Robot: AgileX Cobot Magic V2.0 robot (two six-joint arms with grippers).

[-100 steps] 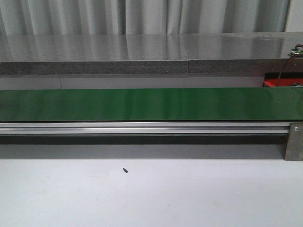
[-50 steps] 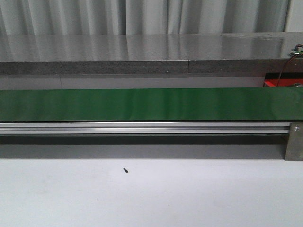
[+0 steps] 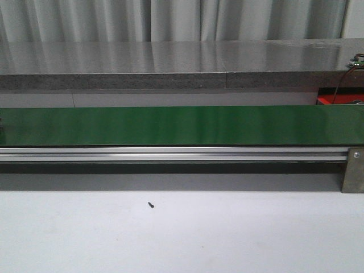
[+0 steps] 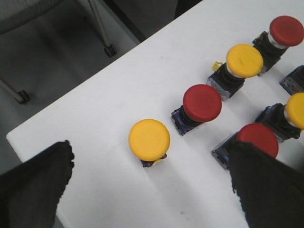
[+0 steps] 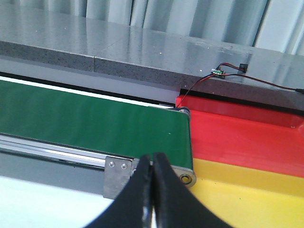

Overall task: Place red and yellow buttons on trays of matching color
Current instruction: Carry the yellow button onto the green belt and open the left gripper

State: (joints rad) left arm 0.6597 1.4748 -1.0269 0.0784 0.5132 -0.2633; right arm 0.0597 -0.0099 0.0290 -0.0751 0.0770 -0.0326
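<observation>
In the left wrist view, several red and yellow buttons stand on a white table (image 4: pixel 95 118). The nearest yellow button (image 4: pixel 149 139) lies just beyond my open left gripper (image 4: pixel 149 183), whose black fingers (image 4: pixel 35 183) spread wide on either side of it. A red button (image 4: pixel 202 102) stands behind it, and another red button (image 4: pixel 259 140) is partly covered by the other finger. In the right wrist view my right gripper (image 5: pixel 153 164) is shut and empty, in front of the belt's end, next to the red tray (image 5: pixel 247 137) and yellow tray (image 5: pixel 247 199).
A green conveyor belt (image 3: pixel 182 125) on an aluminium rail (image 3: pixel 170 153) crosses the front view, with a grey stone ledge (image 3: pixel 170 60) behind it. A small dark speck (image 3: pixel 151 205) lies on the white table. A chair's legs and castors (image 4: pixel 110 49) stand beyond the table's edge.
</observation>
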